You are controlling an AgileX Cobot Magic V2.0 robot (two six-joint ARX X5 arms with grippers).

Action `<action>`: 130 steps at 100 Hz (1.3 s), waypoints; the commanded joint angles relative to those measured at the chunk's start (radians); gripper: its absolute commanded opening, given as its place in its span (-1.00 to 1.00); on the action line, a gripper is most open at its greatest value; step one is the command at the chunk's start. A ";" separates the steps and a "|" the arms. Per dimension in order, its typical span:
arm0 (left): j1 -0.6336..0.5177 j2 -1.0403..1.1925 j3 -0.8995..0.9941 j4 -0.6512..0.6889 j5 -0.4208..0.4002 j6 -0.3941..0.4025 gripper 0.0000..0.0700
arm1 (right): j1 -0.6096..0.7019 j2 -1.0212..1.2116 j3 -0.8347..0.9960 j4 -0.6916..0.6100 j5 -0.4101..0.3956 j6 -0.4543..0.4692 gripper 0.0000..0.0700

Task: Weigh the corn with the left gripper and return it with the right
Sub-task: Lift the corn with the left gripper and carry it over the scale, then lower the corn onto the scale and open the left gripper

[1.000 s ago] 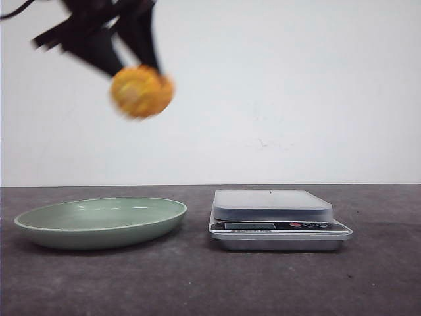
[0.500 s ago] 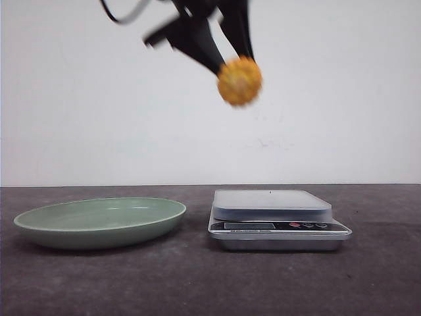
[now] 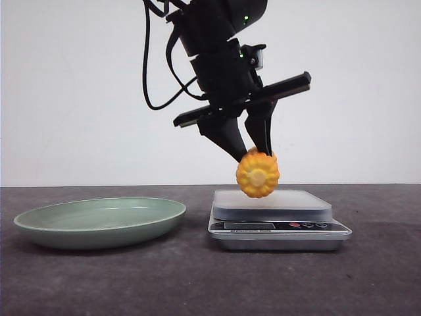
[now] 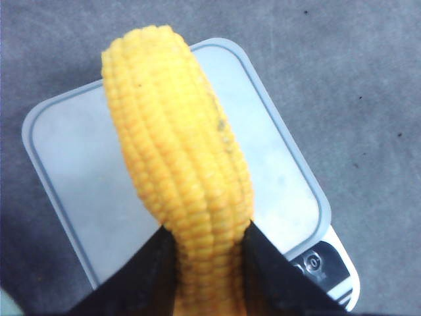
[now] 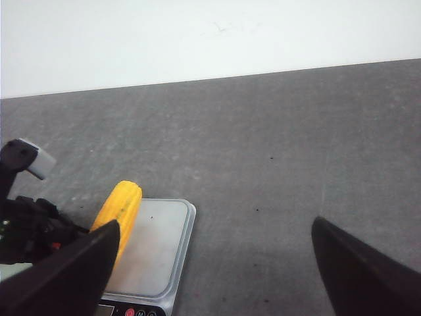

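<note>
The corn [image 3: 258, 174] is a short orange-yellow cob with its pale cut end toward the front camera. My left gripper [image 3: 253, 153] is shut on it and holds it at the near left part of the scale's pan [image 3: 289, 201], just above it or touching. In the left wrist view the black fingers [image 4: 148, 276] pinch the cob [image 4: 177, 171] over the pan [image 4: 72, 171]. My right gripper [image 5: 214, 263] is open and empty, beside the scale [image 5: 154, 247]; the corn [image 5: 120, 209] shows past its finger. The right gripper is out of the front view.
A shallow green plate [image 3: 39, 227] lies left of the silver scale [image 3: 279, 230], which has a display and buttons on its front. The dark table runs to a white wall behind.
My left gripper has carried the corn from high over the plate to the right and down onto or just over the scale's pan.
</note>
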 commanded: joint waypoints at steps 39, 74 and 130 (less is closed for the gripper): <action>0.000 0.067 0.032 0.026 -0.005 -0.020 -0.18 | 0.002 0.003 0.014 -0.015 0.005 -0.030 0.69; -0.003 0.037 0.120 -0.035 -0.002 0.008 0.50 | 0.002 0.003 0.014 -0.015 0.005 -0.031 0.70; 0.164 -0.580 0.263 -0.269 -0.289 0.210 0.47 | 0.035 0.004 0.014 -0.016 0.003 -0.031 0.70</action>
